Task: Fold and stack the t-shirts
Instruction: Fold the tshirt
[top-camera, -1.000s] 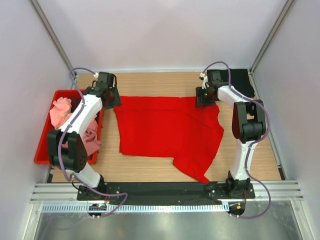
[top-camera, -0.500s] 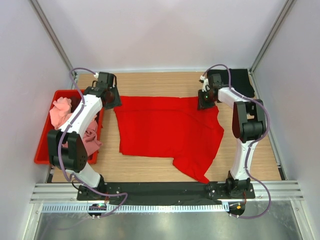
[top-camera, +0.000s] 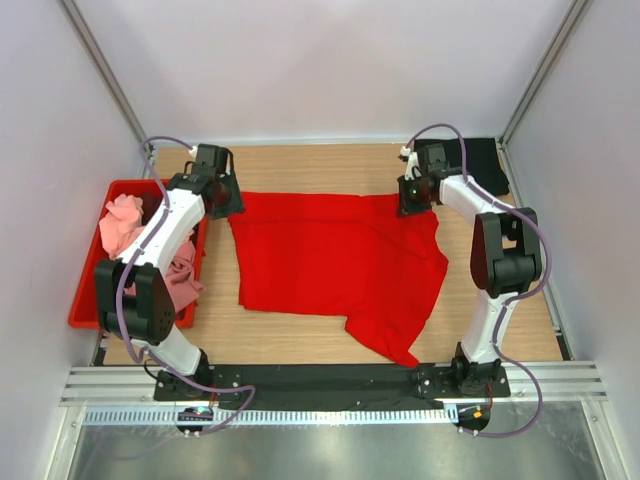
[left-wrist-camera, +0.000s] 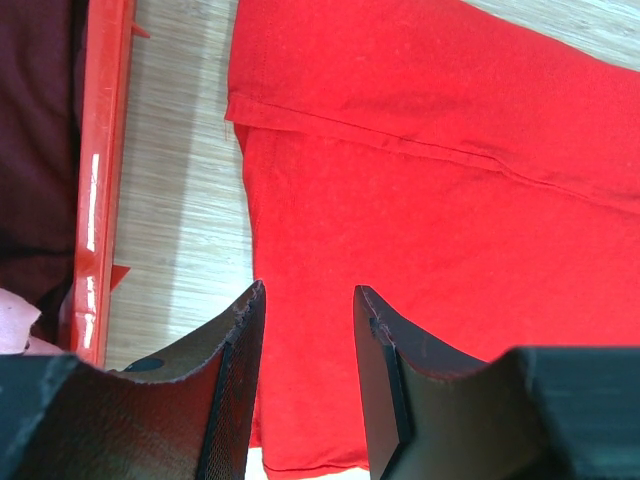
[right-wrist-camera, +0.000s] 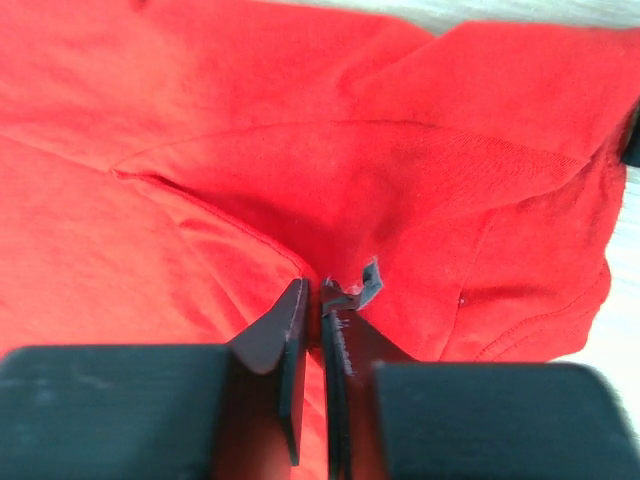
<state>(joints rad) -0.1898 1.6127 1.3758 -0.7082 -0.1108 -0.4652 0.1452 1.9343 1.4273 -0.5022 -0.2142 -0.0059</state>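
Observation:
A bright red t-shirt (top-camera: 335, 255) lies spread on the wooden table, one part trailing toward the front edge. My left gripper (top-camera: 222, 203) is open at the shirt's far left corner. In the left wrist view its fingers (left-wrist-camera: 237, 340) stand apart well above the red cloth (left-wrist-camera: 420, 210), near its left edge. My right gripper (top-camera: 411, 198) is at the shirt's far right corner. In the right wrist view it (right-wrist-camera: 322, 292) is shut on a pinched fold of the red shirt (right-wrist-camera: 400, 190). A black shirt (top-camera: 485, 162) lies at the back right corner.
A red plastic crate (top-camera: 88, 305) stands at the left and holds a light pink shirt (top-camera: 121, 222) and a dusty rose one (top-camera: 184, 278). Its rim (left-wrist-camera: 98, 170) and dark maroon cloth (left-wrist-camera: 35, 150) show in the left wrist view. White walls enclose the table.
My right arm's elbow has swung a little to the right and its gripper has shifted slightly along the shirt's far right corner. The left arm has not moved.

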